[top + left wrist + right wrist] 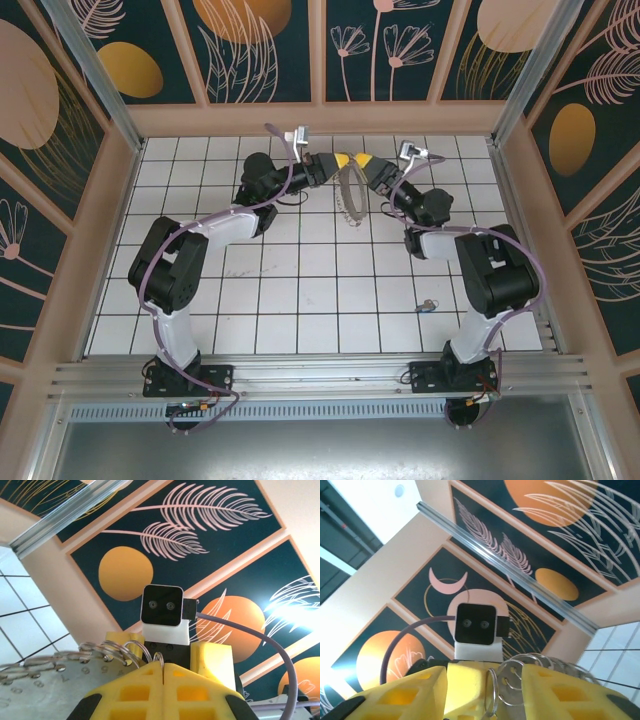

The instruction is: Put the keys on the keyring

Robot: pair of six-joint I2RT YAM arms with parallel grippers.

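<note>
Keys (pixel 427 305) lie on the white tiled table (pixel 280 300), near-right side, close to the right arm & well apart from the keyring (pixel 350 198). Both arms reach to the far centre, and there the grippers meet tip to tip. Left gripper (pixel 337 163): yellow fingers pressed fully together, pinching wire loops of the keyring. Right gripper (pixel 364 164): fingers approx. half apart, one wire loop stands in the gap, not clamped. Rest of the keyring hangs from the left grip, btw. the two wrists.
</note>
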